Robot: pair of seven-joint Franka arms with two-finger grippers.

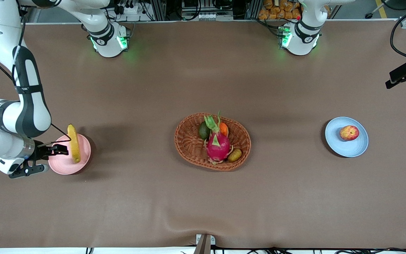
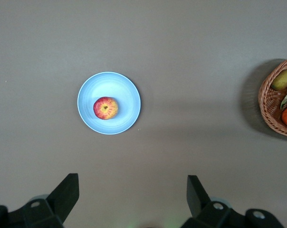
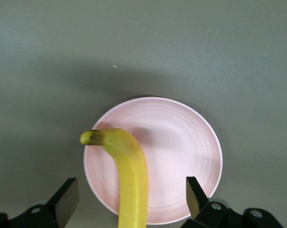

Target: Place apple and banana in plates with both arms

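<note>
On the brown table [image 1: 203, 197], a wicker basket [image 1: 189, 141]

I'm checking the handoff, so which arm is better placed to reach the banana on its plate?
Right. The right hand is open directly over the pink plate where the banana lies. The left hand waits high above the blue plate, which holds the apple.

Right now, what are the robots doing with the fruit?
The right claw is open over the pink plate, with the banana resting on the plate. The apple already sits on the blue plate. The left claw waits open, up high. The basket holds other fruit.
</note>
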